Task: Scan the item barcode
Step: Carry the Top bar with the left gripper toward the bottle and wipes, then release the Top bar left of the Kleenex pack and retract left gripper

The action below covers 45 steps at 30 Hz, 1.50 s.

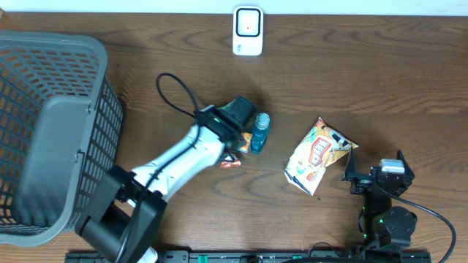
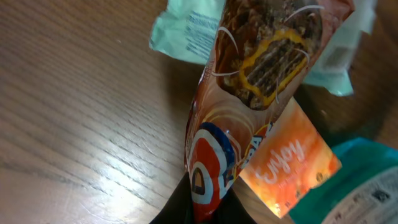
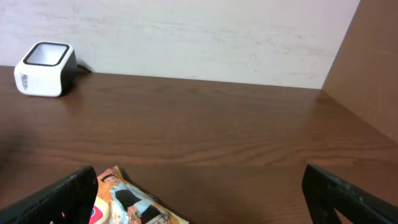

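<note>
Two arms are working over a brown wooden desk (image 1: pixel 365 73), with only the left one grasping anything. The left gripper (image 2: pixel 199 208) is clenching the bottom end of a brown snack wrapper (image 2: pixel 261 68) printed with a chocolate wafer and a red, white and blue logo. The wrapper is standing up out of the closed jaws near the middle of the desk. Around it several other items are lying in a loose cluster. An orange card (image 2: pixel 292 163) is touching the wrapper's side, a mint-green packet (image 2: pixel 186 28) is showing beyond it, and a teal bottle (image 1: pixel 259 131) is lying just beside the gripper on its right. Any barcode on the wrapper is not showing in these views.

A white scanner (image 1: pixel 247 31) is sitting at the middle of the desk's far edge, well apart from the held wrapper. A grey mesh basket (image 1: pixel 102 117) is filling the left end of the desk.

Toward the near right corner, the right gripper (image 1: pixel 376 174) is hovering with its fingers (image 3: pixel 62 199) spread wide and grasping nothing. A colourful snack bag (image 1: pixel 318 155), printed in yellow, orange and white, is lying flat between the two grippers. It is lying just in front of the right fingers, though contact with them cannot be judged. From the right wrist, the scanner is appearing far off to the left against a pale wall.
</note>
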{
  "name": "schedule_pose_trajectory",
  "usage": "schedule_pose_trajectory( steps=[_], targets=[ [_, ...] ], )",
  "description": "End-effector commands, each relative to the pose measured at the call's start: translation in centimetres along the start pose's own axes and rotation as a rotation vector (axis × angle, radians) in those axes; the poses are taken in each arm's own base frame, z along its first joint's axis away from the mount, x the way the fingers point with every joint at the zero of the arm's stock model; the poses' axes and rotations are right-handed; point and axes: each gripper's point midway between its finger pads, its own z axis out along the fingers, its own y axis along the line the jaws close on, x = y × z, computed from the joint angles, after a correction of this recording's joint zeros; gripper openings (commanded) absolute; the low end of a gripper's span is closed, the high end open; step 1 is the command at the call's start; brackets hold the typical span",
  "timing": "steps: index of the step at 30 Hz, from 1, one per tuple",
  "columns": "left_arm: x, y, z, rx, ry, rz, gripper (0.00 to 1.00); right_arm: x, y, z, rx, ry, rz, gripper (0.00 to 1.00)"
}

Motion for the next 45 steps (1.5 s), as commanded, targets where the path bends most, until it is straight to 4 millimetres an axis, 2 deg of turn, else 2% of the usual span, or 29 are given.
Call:
schedule_pose_trajectory(
  steps=[1, 6, 17, 20, 25, 29, 31, 33, 36, 39, 40, 41, 45],
  targets=[
    [-1.4, 0.5, -0.5, -0.048, -0.162, -0.066, 0.07, 0.1, -0.2, 0.0, 0.011, 0.002, -0.01, 0.99],
    [-1.0, 0.3, -0.7, -0.046, -0.183, -0.079, 0.08, 0.1, -0.2, 0.0, 0.011, 0.002, -0.01, 0.99],
    [-0.9, 1.9, -0.5, -0.105, -0.197, -0.061, 0.08, 0.1, -0.2, 0.0, 0.011, 0.002, -0.01, 0.99],
    [-0.5, 2.6, 0.1, -0.122, -0.192, -0.056, 0.17, 0.1, -0.2, 0.0, 0.011, 0.002, -0.01, 0.99],
    [0.3, 4.2, 1.1, -0.159, -0.174, -0.044, 0.17, 0.1, -0.2, 0.0, 0.011, 0.002, -0.01, 0.99],
    [1.3, 4.1, 1.3, -0.146, -0.116, -0.045, 0.17, 0.1, -0.2, 0.0, 0.011, 0.002, -0.01, 0.99],
    [1.5, 3.9, 1.3, -0.137, -0.104, -0.047, 0.26, 0.1, -0.2, 0.0, 0.011, 0.002, -0.01, 0.99],
    [1.2, 3.8, 1.1, -0.132, -0.111, -0.011, 0.4, 0.1, -0.2, 0.0, 0.011, 0.002, -0.01, 0.99],
    [-0.3, 3.2, -0.3, -0.106, -0.153, 0.073, 0.54, 0.1, -0.2, 0.0, 0.011, 0.002, -0.01, 0.99],
    [-3.0, 2.5, -2.7, -0.068, -0.233, 0.157, 0.8, 0.1, -0.2, 0.0, 0.011, 0.002, -0.01, 0.99],
    [-4.2, 2.3, -4.0, -0.051, -0.27, 0.188, 0.94, 0.1, -0.2, 0.0, 0.011, 0.002, -0.01, 0.99],
    [-5.3, 2.0, -5.1, -0.033, -0.302, 0.216, 0.98, 0.1, -0.2, 0.0, 0.011, 0.002, -0.01, 0.99],
    [-10.4, 0.4, -10.8, 0.098, -0.479, 0.338, 0.98, 0.1, -0.2, 0.0, 0.011, 0.002, -0.01, 0.99]
  ],
)
